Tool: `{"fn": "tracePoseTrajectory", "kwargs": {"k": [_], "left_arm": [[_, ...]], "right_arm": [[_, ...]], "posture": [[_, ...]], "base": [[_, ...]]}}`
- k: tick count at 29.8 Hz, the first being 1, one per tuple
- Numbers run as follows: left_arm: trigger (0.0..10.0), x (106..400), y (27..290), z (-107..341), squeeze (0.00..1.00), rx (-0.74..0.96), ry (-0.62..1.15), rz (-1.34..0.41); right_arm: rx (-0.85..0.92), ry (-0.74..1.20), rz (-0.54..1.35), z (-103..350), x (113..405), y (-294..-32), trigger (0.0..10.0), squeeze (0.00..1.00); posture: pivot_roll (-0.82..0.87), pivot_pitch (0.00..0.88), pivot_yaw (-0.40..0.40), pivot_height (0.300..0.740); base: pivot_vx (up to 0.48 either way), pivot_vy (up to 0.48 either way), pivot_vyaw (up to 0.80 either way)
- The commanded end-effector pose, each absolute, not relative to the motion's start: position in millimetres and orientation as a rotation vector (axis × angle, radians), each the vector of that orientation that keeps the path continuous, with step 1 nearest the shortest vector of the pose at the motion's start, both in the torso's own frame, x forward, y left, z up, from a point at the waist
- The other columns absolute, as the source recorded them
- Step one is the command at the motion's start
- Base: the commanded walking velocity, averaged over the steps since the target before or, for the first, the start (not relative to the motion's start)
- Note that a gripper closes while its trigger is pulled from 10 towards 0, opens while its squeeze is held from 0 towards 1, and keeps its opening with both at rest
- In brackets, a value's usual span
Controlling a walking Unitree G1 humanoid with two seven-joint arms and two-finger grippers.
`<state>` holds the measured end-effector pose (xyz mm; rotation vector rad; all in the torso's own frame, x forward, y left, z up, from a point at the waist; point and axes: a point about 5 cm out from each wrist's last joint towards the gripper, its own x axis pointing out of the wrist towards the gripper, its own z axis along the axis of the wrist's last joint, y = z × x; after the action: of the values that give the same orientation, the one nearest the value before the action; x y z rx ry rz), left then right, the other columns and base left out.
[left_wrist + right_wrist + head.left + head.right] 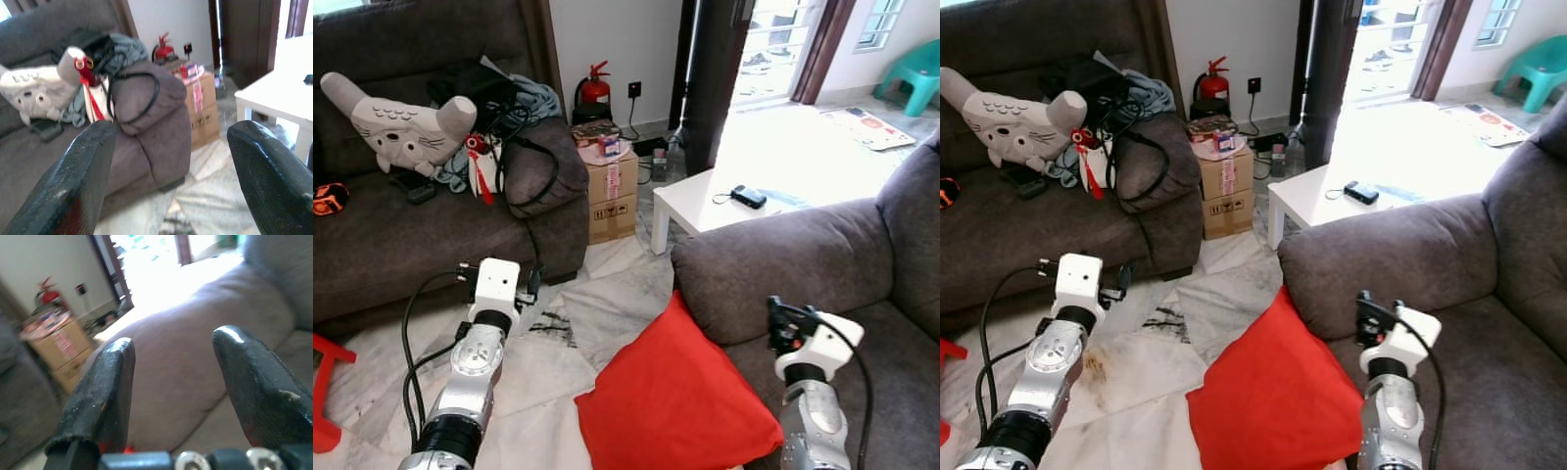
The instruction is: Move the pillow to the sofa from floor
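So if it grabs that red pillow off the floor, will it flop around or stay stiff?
Probably floppy. The red pillow looks like soft fabric, propped against the sofa arm with its edges bowed, so it would likely sag from a pinched corner. It is likely light for its bulk. The cloth seems matte, so the open right gripper should not slip much.

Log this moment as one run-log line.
square red fabric pillow: on floor, leaning against grey sofa | left gripper: open, empty, raised | right gripper: open, empty, over sofa | step: grasp not yet made
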<state>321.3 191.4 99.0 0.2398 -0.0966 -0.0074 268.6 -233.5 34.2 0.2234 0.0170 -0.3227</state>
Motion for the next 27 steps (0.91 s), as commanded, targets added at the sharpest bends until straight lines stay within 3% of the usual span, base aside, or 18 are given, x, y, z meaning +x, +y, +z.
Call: {"fn": "tracePoseTrajectory", "kwargs": {"k": [1, 8, 14, 27], "left_arm": [[10.0, 321, 193, 102, 0.00, 0.235, -0.103, -0.003], [10.0, 323, 188, 110, 0.00, 0.229, -0.125, -0.010], [10.0, 320, 178, 133, 0.00, 0.274, -0.220, -0.043], [10.0, 314, 176, 127, 0.00, 0.261, -0.190, -0.037]], "right_arm": [[0.210, 0.006, -0.338, 36, 265, -239, 10.0, 0.00], [0.128, -0.117, -0.203, 59, 268, -221, 10.0, 0.00], [0.063, -0.187, -0.012, 79, 259, -191, 10.0, 0.00], [0.074, -0.169, 0.001, 83, 258, -182, 10.0, 0.00]], "posture": [[0.01, 0.000, 0.011, 0.740], [0.00, 0.000, 0.012, 0.740], [0.00, 0.000, 0.023, 0.740], [-0.02, 0.000, 0.026, 0.740]], "base": [[0.000, 0.000, 0.00], [0.000, 0.000, 0.00], [0.000, 0.000, 0.00], [0.000, 0.000, 0.00]]}}
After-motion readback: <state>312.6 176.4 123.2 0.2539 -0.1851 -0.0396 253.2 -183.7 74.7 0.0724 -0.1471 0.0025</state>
